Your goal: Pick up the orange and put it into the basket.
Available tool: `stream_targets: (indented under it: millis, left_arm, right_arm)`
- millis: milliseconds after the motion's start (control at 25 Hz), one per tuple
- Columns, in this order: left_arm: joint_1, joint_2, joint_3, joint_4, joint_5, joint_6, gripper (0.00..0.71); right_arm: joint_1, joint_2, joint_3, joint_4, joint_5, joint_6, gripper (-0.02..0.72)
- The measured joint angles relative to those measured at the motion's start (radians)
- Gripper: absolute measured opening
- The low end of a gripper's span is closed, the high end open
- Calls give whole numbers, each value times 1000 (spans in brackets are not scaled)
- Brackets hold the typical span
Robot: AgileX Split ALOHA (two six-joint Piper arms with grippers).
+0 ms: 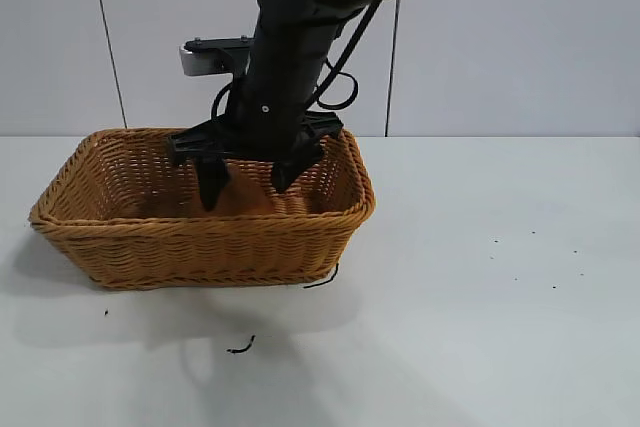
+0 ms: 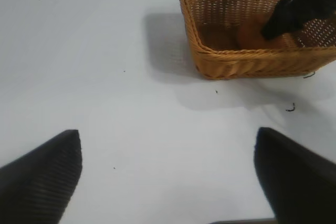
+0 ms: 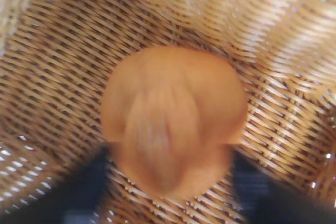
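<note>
Right, quick rundown for you, orange outward:

Orange: orange (image 3: 173, 124) sits inside the basket, on or just over its woven floor — can't tell which. Knobby neck faces the right wrist cam. From the left wrist view you get it (image 2: 254, 34) as an orange patch low in the basket interior. Ext view: a good part of the orange (image 1: 245, 197) betw the two fingers, some left of the left one.

Right tool: right tool (image 1: 247, 182) is reached down into the basket from above, fingers spread wide, one each side of the orange. Wrist cam shows dark fingers (image 3: 79, 192) flanking the fruit; contact w/ the skin can't be judged. Not clamped.

Basket: basket (image 1: 200, 230) stands upright on the worktop, at left-centre in ext view. Tan wicker, braided rim, flared sides. Rim (image 2: 236, 53) also visible far off from the left wrist cam; weave (image 3: 47, 77) fills the right wrist view.

Left tool: left tool (image 2: 168, 177) is well apart from the basket, over bare worktop, fingers wide apart, nothing betw them.

Worktop: white worktop (image 1: 480, 297), w/ a few small dark scraps (image 1: 240, 347) near the basket's front.
</note>
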Motion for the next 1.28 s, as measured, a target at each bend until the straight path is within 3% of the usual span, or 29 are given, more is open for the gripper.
stream_targets:
  millis: [200,360,800,1040,1280]
  left_arm:
    - [0,0,0,0,0,0,639]
    - [0,0,0,0,0,0,639]
    - [0,0,0,0,0,0,639]
    - [0,0,0,0,0,0,639]
    - [0,0,0,0,0,0,639]
  right_arm:
    - [-91,-3,-155,-71,153,0,675]
    - [-204,-7,-183,-128,208,0,675]
    - [-537,-7,-183,-144,214,0,675]
    - [-603,-9,-162,-105,213,-3,675]
    - [-608,-111,91,-89,213,-34,675]
